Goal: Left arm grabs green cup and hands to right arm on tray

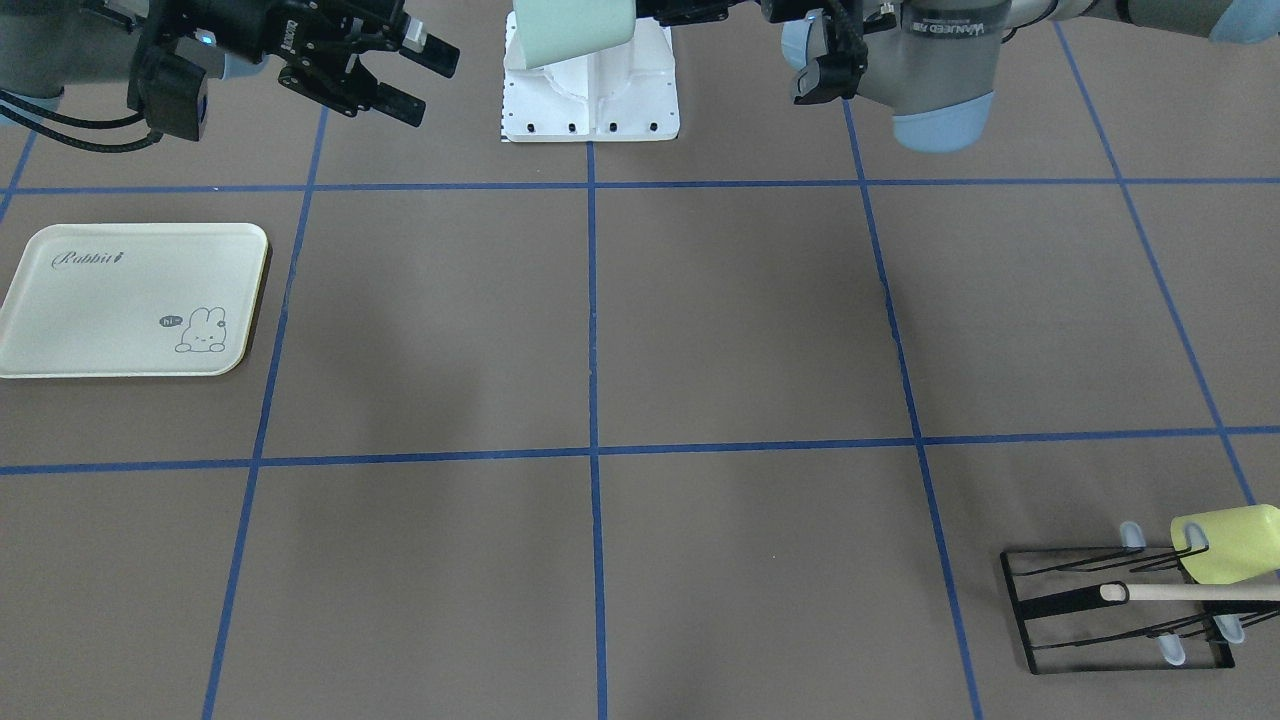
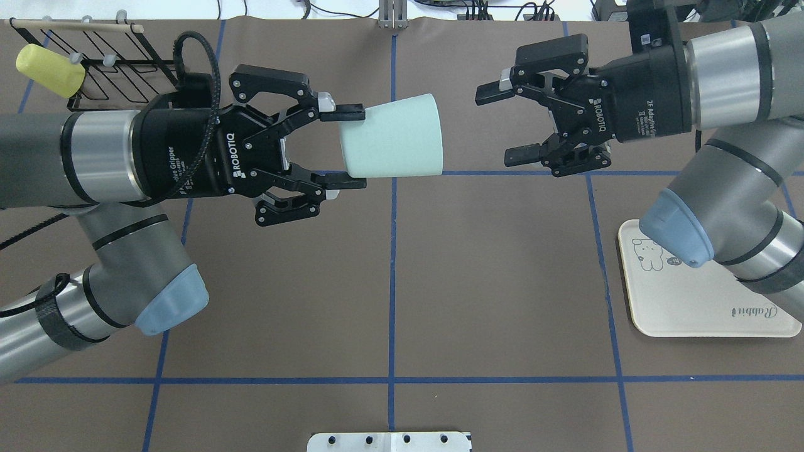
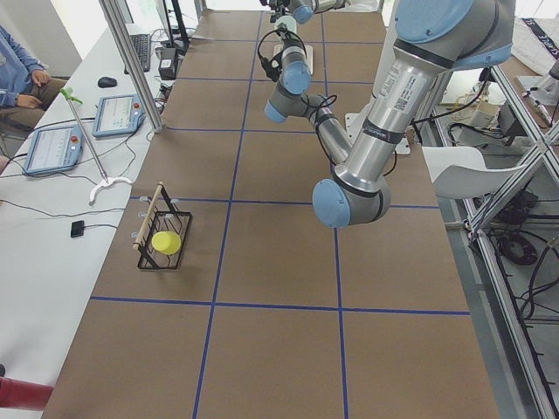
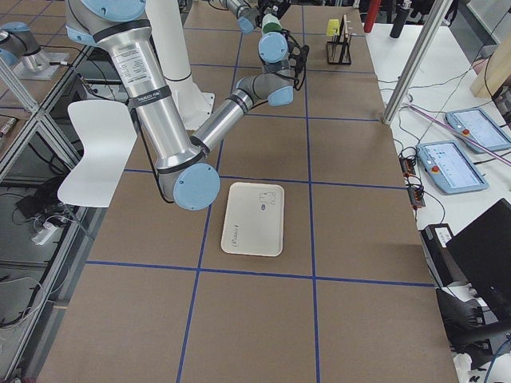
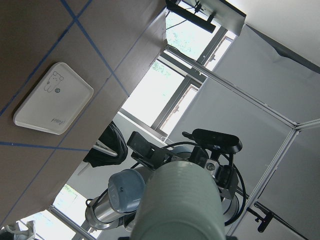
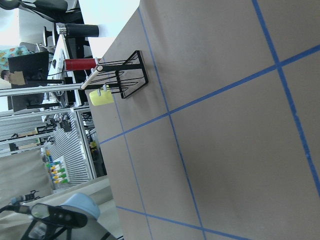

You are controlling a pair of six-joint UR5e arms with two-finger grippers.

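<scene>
My left gripper [image 2: 348,147] is shut on the narrow base end of the pale mint-green cup [image 2: 392,135] and holds it on its side in the air over the table's middle line, wide end toward the right arm. The cup also shows at the top of the front view [image 1: 570,30] and fills the bottom of the left wrist view [image 5: 185,200]. My right gripper [image 2: 502,125] is open and empty, facing the cup across a short gap; it also shows in the front view [image 1: 425,80]. The cream Rabbit tray [image 2: 710,307] lies flat under the right arm, bare [image 1: 130,300].
A black wire rack [image 2: 107,63] with a wooden rod stands at the far left corner and holds a brighter yellow-green cup [image 2: 49,69], also seen in the front view [image 1: 1230,545]. The robot's white base plate [image 1: 590,100] sits between the arms.
</scene>
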